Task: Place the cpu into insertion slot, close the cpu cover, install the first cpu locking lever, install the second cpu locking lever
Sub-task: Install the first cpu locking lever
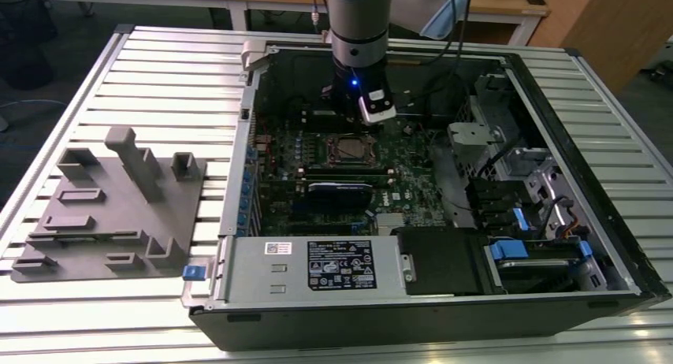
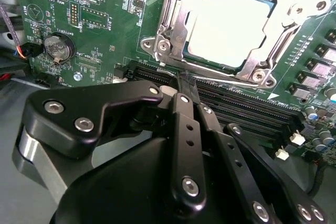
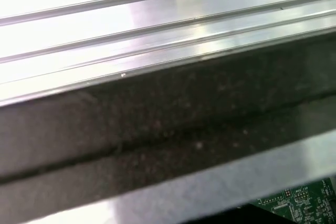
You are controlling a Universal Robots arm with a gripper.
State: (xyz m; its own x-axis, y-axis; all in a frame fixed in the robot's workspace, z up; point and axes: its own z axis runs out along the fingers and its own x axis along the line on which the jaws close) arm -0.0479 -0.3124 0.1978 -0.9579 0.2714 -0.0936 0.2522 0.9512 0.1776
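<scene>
In the second wrist view the cpu (image 2: 231, 24) lies flat in the insertion slot (image 2: 261, 77), its pale metal top showing through the window of the cpu cover (image 2: 181, 27). The silver cover frame lies down over the chip. My gripper (image 2: 185, 83) is shut with nothing between its black fingers (image 2: 181, 129). Its tips hover just beside the socket, over the long black memory slots (image 2: 236, 106). In the exterior view the gripper (image 1: 352, 116) hangs under the arm, just behind the insertion slot (image 1: 347, 148) on the green board (image 1: 410, 183).
The open computer case (image 1: 421, 317) lies on a slatted aluminium table (image 1: 158, 72). A grey fixture block (image 1: 105, 214) stands at the exterior view's left. A power supply (image 1: 315, 265) and a drive cage with blue tabs (image 1: 526, 250) fill the case's near side. A coin cell (image 2: 56, 46) sits on the board.
</scene>
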